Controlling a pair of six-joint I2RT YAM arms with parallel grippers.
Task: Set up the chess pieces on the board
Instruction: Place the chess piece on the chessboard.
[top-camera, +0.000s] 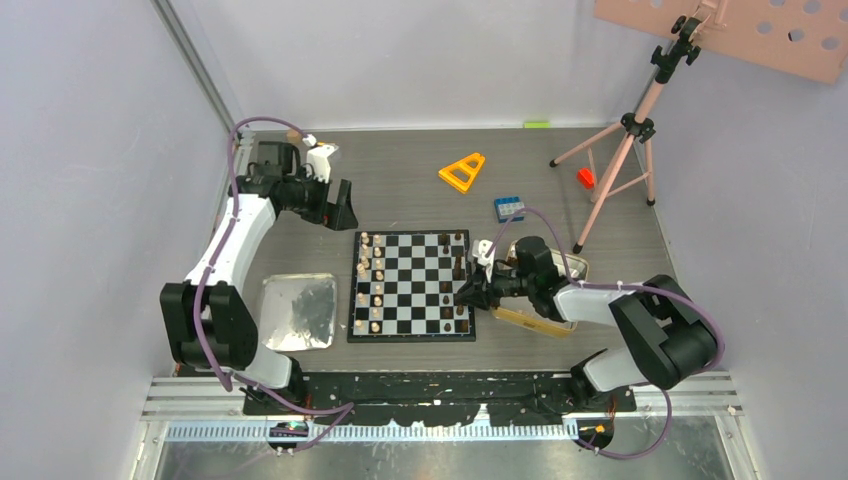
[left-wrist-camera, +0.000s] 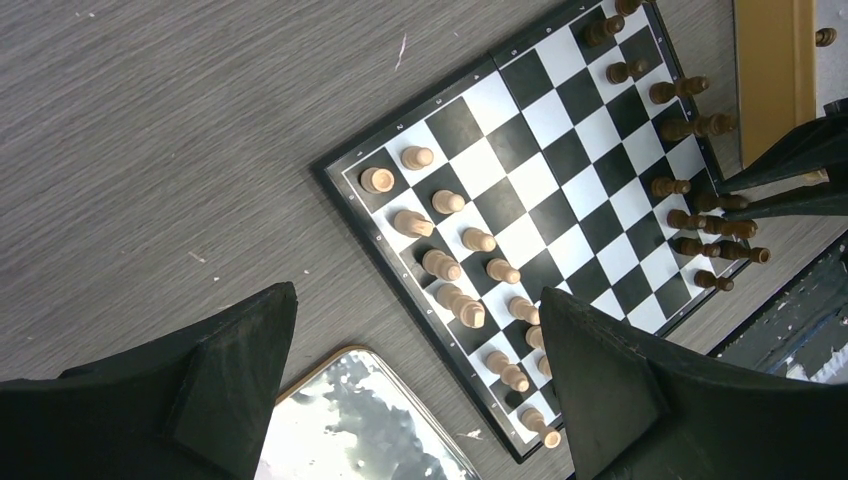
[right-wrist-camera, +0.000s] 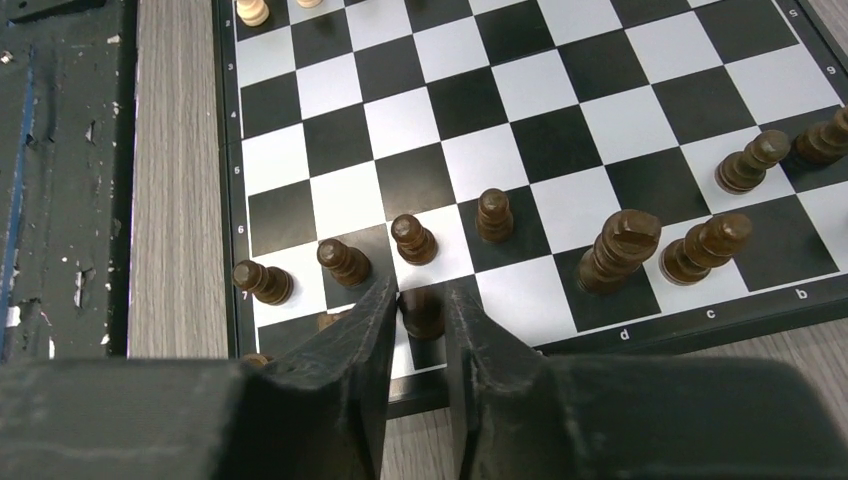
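The dark piece (right-wrist-camera: 422, 312) stands upright between the right jaws (right-wrist-camera: 422, 290), just behind their tips, on an edge-row square of the board (right-wrist-camera: 560, 60). Its long axis is vertical, square to the closing line. The jaws are narrow and close against both its flanks; whether they pinch it or only flank it, I cannot tell. Dark pawns (right-wrist-camera: 413, 238) stand just beyond the tips. The left jaws (left-wrist-camera: 418, 292) gape wide past the board's opposite side, so the right arm is nearer.

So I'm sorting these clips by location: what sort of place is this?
Probably a robotics lab test cell: plain grey walls box in a small table, two robot arms are bolted to a metal rail at its near edge, and a tripod stands at the far right.
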